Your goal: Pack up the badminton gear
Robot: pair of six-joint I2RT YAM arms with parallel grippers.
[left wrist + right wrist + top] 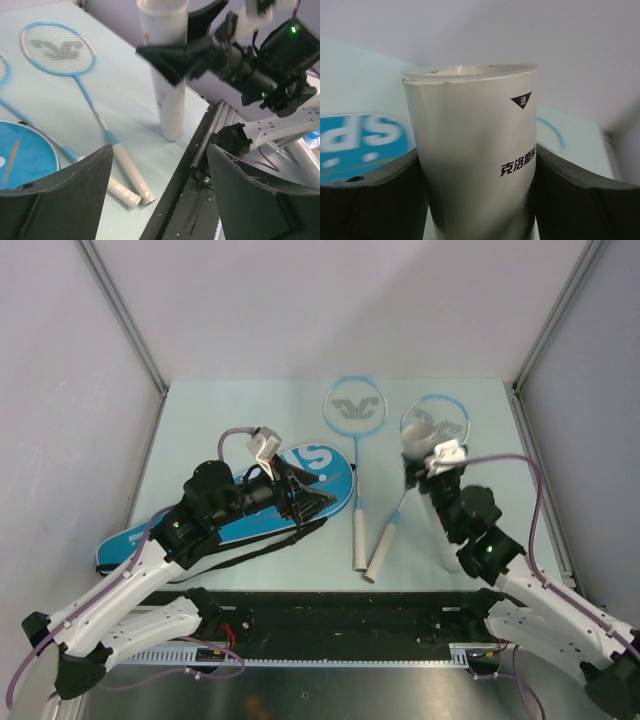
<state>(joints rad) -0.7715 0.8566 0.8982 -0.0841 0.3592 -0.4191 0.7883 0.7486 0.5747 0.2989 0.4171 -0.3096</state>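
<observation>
Begin at the near left of the bench (200, 420). Find the blue racket bag (125, 548) lying flat, narrow end toward the arm bases, wide end angled away to the right, white lettering face up. Trace the black strap (250, 552) along the near side of the bag, loose on the bench surface.

Move right. Locate the two white handles (132, 175) side by side just short of the near bench edge, ends close together. Follow each shaft away from the edge: first racket (353, 407) running almost straight back, second racket (437, 420) slanting off to the right — both flat on the bench.

Check the left gripper (160, 155) next, poised over the wide end of the bag. Read the jaws as set wide apart, nothing between them; treat the gripper as well clear of the bag.

Proceed to the right side. Identify the long white tube (167, 105) standing upright, base on the bench close to the near edge, open mouth on top, black printed characters and a small black triangle on the wall. Confirm the right gripper (476, 155) clamped around the upper part of the tube, one finger pressed against each side.

Finish at the far end — note both light-blue racket heads lying near each other, the second head partly hidden behind the tube top and right gripper in the overhead view.
</observation>
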